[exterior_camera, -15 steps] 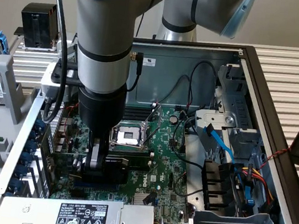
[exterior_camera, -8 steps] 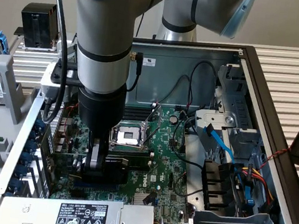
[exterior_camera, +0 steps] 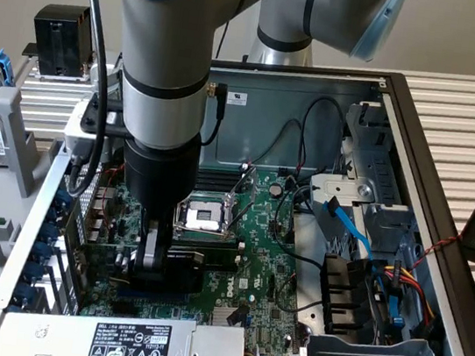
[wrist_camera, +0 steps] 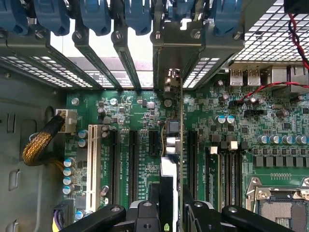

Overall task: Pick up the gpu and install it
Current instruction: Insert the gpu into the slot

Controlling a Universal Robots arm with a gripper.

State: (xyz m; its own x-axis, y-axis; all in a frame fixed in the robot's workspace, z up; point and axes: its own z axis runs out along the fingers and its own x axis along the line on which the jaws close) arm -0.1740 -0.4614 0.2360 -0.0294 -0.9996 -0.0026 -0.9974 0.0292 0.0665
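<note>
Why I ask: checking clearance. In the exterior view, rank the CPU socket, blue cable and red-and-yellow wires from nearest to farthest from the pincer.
From the pincer, which grips the gpu:
1. CPU socket, just behind it on the board.
2. Blue cable, toward the exterior view's right.
3. Red-and-yellow wires, farthest out on the exterior view's right.

White "DELL" lettering stands on the green motherboard (exterior_camera: 241,276) beside the black card. The power supply's black label (exterior_camera: 128,346) at the case's near edge carries certification marks; its small print is unreadable.
</note>
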